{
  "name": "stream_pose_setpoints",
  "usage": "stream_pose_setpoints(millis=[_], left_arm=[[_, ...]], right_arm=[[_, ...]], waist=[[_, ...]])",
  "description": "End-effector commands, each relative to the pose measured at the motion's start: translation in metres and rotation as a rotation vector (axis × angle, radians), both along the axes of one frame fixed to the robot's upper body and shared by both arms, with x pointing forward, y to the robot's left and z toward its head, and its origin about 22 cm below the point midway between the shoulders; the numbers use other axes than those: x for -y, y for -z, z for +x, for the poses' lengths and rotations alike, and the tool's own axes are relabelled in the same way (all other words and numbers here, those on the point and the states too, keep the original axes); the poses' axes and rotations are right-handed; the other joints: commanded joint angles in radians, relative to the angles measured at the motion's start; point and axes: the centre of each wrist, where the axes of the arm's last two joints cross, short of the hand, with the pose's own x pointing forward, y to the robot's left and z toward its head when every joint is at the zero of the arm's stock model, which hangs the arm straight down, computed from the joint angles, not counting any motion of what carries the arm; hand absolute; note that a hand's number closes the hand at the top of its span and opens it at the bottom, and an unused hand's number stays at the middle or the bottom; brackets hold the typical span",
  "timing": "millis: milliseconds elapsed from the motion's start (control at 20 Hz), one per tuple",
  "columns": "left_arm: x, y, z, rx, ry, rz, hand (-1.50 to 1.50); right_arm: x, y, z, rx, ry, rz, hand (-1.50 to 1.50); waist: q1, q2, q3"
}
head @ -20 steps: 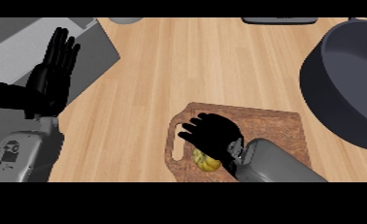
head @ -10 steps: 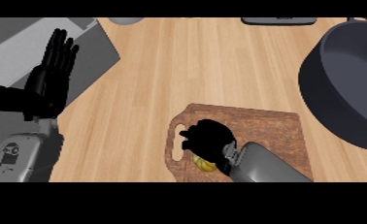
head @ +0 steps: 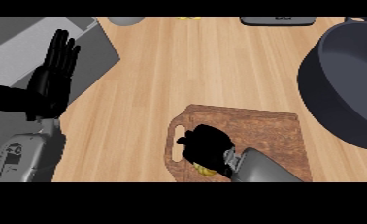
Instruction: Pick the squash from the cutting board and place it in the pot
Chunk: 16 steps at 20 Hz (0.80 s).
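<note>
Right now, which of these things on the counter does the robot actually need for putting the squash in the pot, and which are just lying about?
Needed for the job:
squash, mostly hidden under the hand
right hand, curled over it
cutting board
pot, at the right edge

Just lying about:
grey bowl at the far edge
dark tray at the far edge
left hand, resting open at the left

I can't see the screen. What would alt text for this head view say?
The robot's right hand is curled over a yellow squash on a brown cutting board on a wooden counter. A dark pot sits at the right; the left hand rests open at the left.
</note>
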Motion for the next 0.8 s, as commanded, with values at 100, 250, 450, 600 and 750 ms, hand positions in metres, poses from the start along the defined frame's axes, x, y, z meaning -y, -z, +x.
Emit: stream_pose_setpoints(millis=[100,250,450,600,750], left_arm=[[-0.007,-0.001,-0.002,-0.003,-0.004,-0.01,0.0],[0.01,-0.011,0.008,0.0,-0.006,-0.008,0.0],[-0.01,0.004,-0.009,-0.006,-0.027,-0.013,0.0],[-0.027,0.007,-0.018,-0.019,-0.05,-0.003,0.0],[-0.019,0.005,-0.011,-0.016,-0.072,-0.011,0.0]], right_arm=[[-0.001,-0.014,-0.01,0.09,-0.054,0.038,1.5],[-0.025,-0.032,-0.022,0.155,-0.005,0.093,1.5],[0.0,-0.043,-0.057,0.194,0.164,0.287,1.5],[0.01,-0.051,-0.082,0.249,0.322,0.486,1.5],[0.02,-0.07,-0.107,0.319,0.453,0.656,1.5]], waist=[[-0.001,0.012,0.003],[-0.003,0.011,0.003],[-0.027,0.003,0.003],[-0.049,-0.004,0.005],[-0.078,-0.006,0.005]])
